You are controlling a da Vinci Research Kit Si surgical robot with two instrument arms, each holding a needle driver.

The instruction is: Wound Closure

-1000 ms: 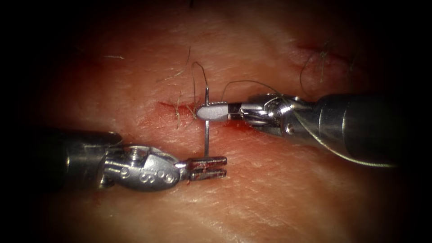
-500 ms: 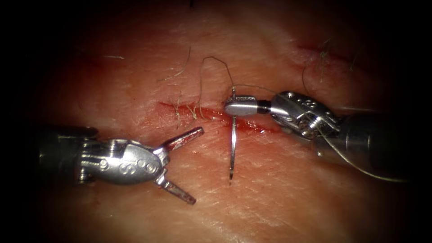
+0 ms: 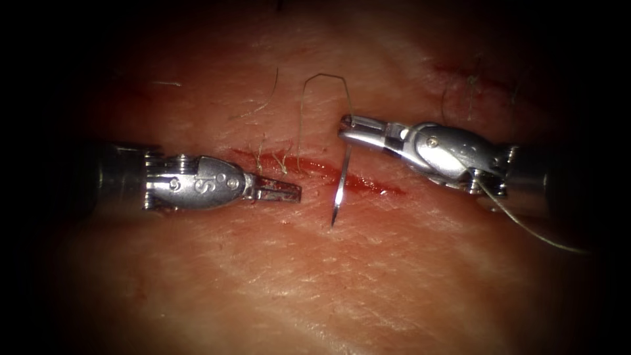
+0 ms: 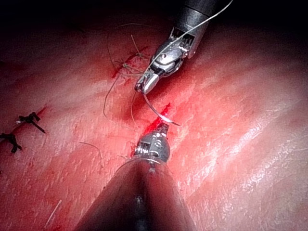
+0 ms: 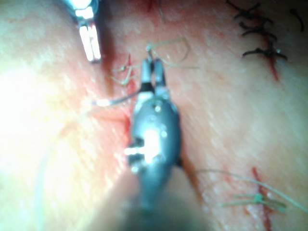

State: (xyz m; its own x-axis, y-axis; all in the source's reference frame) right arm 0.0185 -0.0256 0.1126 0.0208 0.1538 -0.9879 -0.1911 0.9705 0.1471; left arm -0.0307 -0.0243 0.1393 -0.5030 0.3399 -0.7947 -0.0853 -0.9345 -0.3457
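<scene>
Now the needle (image 3: pixel 342 181) hangs mid-frame in the endoscope view, free of the tissue (image 3: pixel 315 283), its point low and just past the cut (image 3: pixel 315 167). The right tool (image 3: pixel 350 125) pinches it at the swaged end, up where the thread (image 3: pixel 322 82) leaves it. The thread arcs up and over, then drops to the cut left of the needle (looks like it enters the tissue there, hard to be sure).

Progress, as a judgement: partway. Finished dark stitches (image 4: pixel 21 127) show in the left wrist view, and more stitches (image 5: pixel 260 36) in the right wrist view. The cut at mid-frame is open and red with fluid (image 3: pixel 358 184), and tied stitches sit only at its left end, so more closure is left here.

Jaws: the right tool's are pressed together on the needle. The left tool (image 3: pixel 286 192) lies at the left of the frame beside the cut, jaws pressed together and holding nothing; a moment ago they were spread wide, and before that they sat at the needle's lower part. Since then the right tool has lifted the needle up and to the right. The left tool's tip is near the needle, not touching. A longer strand (image 3: pixel 532 230) trails off the right tool's wrist to the lower right.
</scene>
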